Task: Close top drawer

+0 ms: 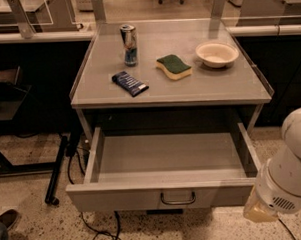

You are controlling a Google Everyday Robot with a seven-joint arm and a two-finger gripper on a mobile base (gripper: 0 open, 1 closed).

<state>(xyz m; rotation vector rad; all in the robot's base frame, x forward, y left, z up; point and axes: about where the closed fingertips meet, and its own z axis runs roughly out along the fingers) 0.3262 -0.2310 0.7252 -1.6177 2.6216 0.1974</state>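
Note:
The top drawer [167, 159] is a wide grey-beige tray pulled fully out of the cabinet, and it holds nothing. Its flat front panel [119, 198] faces me, with a small dark wire handle [178, 198] at centre. My white arm [288, 176] is at the lower right, beside the drawer's right front corner. My gripper is in view, shut, beside that corner.
On the cabinet top [224, 79] stand a drink can [129, 44], a dark snack packet [130, 83], a green-and-yellow sponge [173, 66] and a white bowl [217, 54]. Cables [95, 229] lie on the floor under the drawer. A black stand [56, 171] is at the left.

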